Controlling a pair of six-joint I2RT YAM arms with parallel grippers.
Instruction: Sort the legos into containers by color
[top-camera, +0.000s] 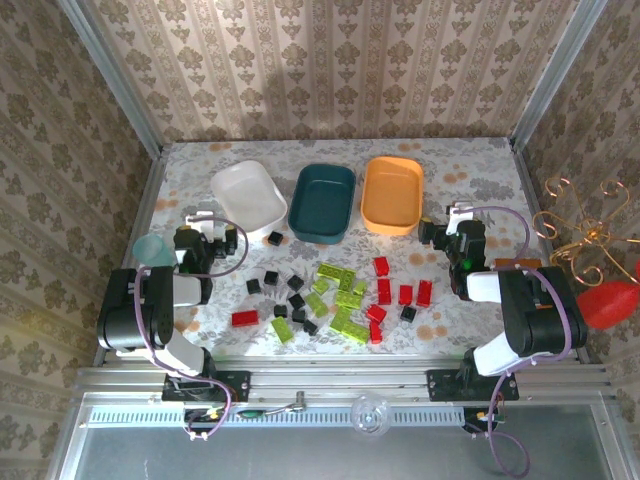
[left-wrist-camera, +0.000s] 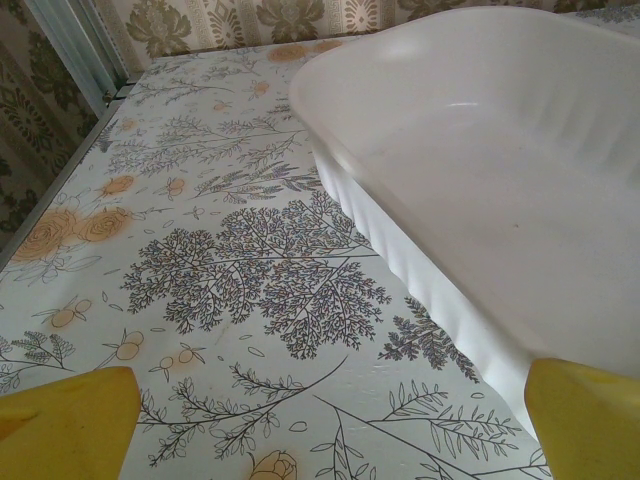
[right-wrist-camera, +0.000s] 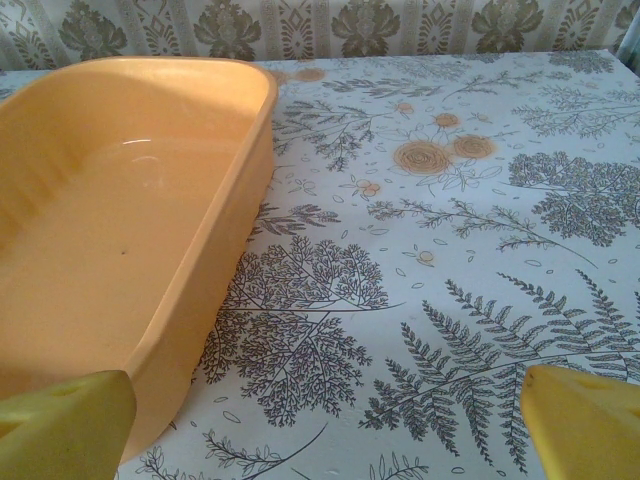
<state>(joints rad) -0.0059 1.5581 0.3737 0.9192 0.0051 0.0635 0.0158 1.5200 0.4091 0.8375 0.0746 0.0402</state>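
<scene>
Floral-printed table (top-camera: 470, 180) first — railed in metal at left, right and near edge, closed by a wallpapered panel at the back.

Across its far half, three containers in a row, close together yet apart:
- white tray (top-camera: 248, 195) on the left, set at an angle
- dark teal tray (top-camera: 322, 203) in the middle
- orange tray (top-camera: 392, 195) on the right

All three empty. Open tabletop outside the white and orange trays, behind the row, and in a strip along the near edge.

Two arms at the near corners. Left gripper (top-camera: 207, 218) just beside the white tray's near-left corner, spread wide, pinching nothing. From the left wrist, yellow fingers (left-wrist-camera: 60, 425) in both lower corners, with the tray's ribbed wall on the right and bare table on the left.

Right gripper (top-camera: 448, 222) just beside the orange tray's near-right corner, likewise spread wide and holding nothing. From the right wrist, yellow fingertips (right-wrist-camera: 60, 430) low in the view, with the orange wall on the left and bare table on the right.

Between the arms, the legos (top-camera: 330, 298) loose on the table, none in a tray: roughly nine black, roughly nine lime-green, about seven red. One black brick (top-camera: 275, 238) apart from the rest, just before the gap between the white and teal trays. One red plate (top-camera: 244, 318) at the scatter's left fringe.

Last — one pale-teal cup (top-camera: 152, 247) at the left edge, beside the left arm.
</scene>
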